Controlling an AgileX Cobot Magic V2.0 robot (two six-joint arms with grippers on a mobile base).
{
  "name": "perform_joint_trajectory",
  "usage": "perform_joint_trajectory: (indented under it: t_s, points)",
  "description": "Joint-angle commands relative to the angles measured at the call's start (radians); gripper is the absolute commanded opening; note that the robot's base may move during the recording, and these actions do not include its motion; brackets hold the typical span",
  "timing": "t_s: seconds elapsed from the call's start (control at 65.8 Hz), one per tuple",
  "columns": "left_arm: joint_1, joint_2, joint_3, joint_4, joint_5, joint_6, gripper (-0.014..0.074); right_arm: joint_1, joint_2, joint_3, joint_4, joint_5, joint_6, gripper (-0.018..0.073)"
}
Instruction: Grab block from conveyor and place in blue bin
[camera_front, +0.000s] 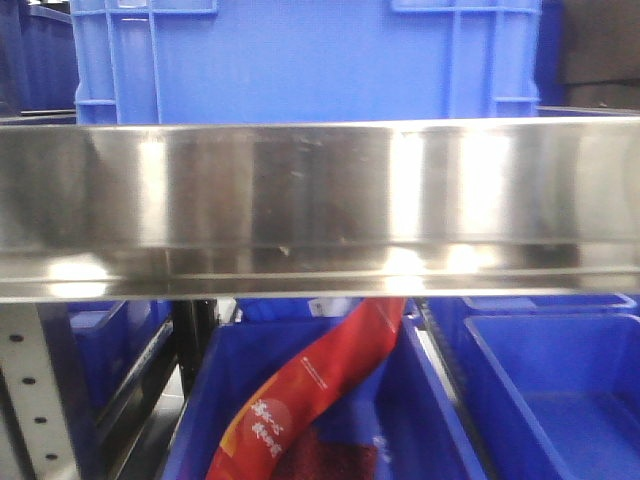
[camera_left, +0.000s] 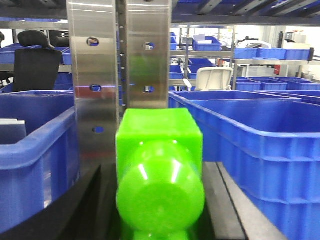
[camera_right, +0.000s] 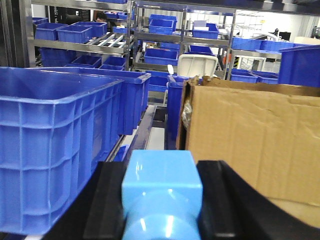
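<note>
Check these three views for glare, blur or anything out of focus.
Exterior front view: bright glare patches on the brushed steel rail, whole frame soft. Left wrist view: glossy green plastic piece near the lens blurred, with white highlights. Right wrist view: light blue plastic piece soft, metal shelves behind sharper.

A glossy lime-green plastic block (camera_left: 159, 165) carries white glints, set against a silvery brushed-steel upright (camera_left: 120, 60) dotted with dark holes. A deep blue ribbed plastic bin (camera_left: 250, 145) stands to its right. The right wrist view shows a pale sky-blue plastic block (camera_right: 161, 185), a plain tan cardboard box (camera_right: 250, 140) on the right and a royal-blue ribbed plastic crate (camera_right: 55, 145) on the left. In front, a mirror-bright steel rail (camera_front: 320, 190) spans above a red pouch (camera_front: 320, 390) printed yellow and white.
</note>
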Motion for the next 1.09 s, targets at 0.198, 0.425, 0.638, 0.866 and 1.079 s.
perform_joint_trajectory:
  t_s: [0.198, 0.425, 0.638, 0.866, 1.079]
  points:
    - [-0.004, -0.007, 0.001, 0.002, -0.019, -0.002, -0.0111, 0.001, -0.002, -0.002, -0.010, -0.023, -0.002, -0.0162]
    - [-0.004, -0.007, 0.001, 0.002, -0.019, -0.002, -0.0111, 0.001, -0.002, -0.002, -0.010, -0.023, -0.002, -0.0162]
    - [-0.004, -0.007, 0.001, 0.002, -0.019, -0.002, -0.0111, 0.001, -0.002, -0.002, -0.010, -0.023, -0.002, -0.0162]
    - [-0.004, -0.007, 0.001, 0.002, -0.074, -0.002, -0.0111, 0.001, -0.002, -0.002, -0.010, -0.025, -0.002, -0.0162]
    - [-0.004, -0.007, 0.001, -0.020, -0.072, -0.002, -0.0111, 0.001, 0.000, -0.002, -0.009, -0.037, -0.002, -0.0162]
